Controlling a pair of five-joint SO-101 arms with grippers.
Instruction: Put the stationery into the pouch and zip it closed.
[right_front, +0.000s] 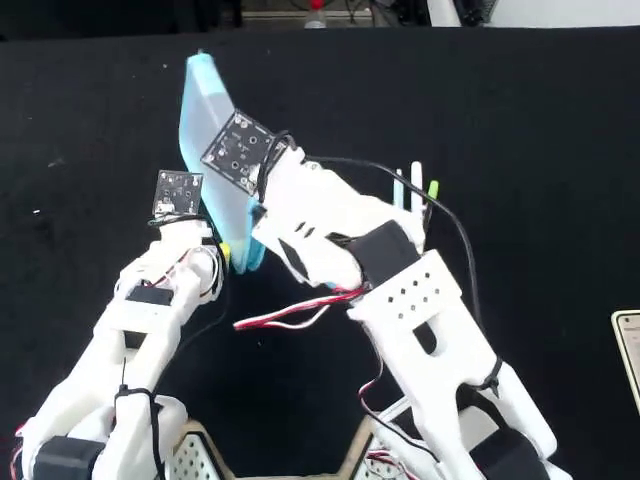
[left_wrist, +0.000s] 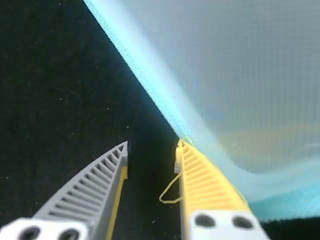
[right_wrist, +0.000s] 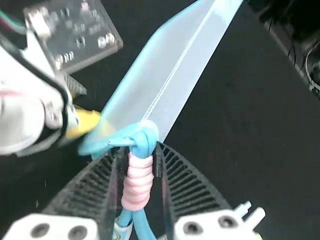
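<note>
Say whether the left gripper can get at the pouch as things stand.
Likely yes: the left gripper is open beside the pouch, nothing between, though the pouch lies outside its grasp.

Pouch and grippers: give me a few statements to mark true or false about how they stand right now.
1. The right gripper is clamped on the cord at the corner of the pouch. True.
2. The left gripper is shut on the pouch. False: its jaws stand apart beside the pouch's edge.
3. The pens lie on the table, outside the pouch. True.
4. The pouch lies flat on the table. False: it is held up on edge, tilted.
</note>
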